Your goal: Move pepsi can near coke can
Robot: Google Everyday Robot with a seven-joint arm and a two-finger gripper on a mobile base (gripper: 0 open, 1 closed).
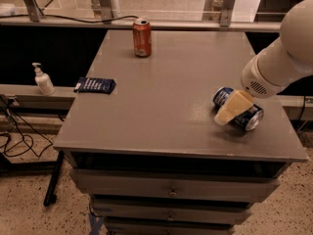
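The pepsi can (247, 115) is blue with silver ends and lies on its side at the right of the grey table top (166, 92). The coke can (142, 37) is red-orange and stands upright at the far left-centre of the table. My gripper (231, 108) comes in from the right on a white arm (283, 53). Its cream-coloured fingers (234, 105) lie over the near-left part of the pepsi can and hide its middle.
A flat dark blue snack packet (95, 85) lies at the table's left edge. A white pump bottle (43, 80) stands on a ledge left of the table. Drawers (171, 190) sit under the top. A rail runs behind the table.
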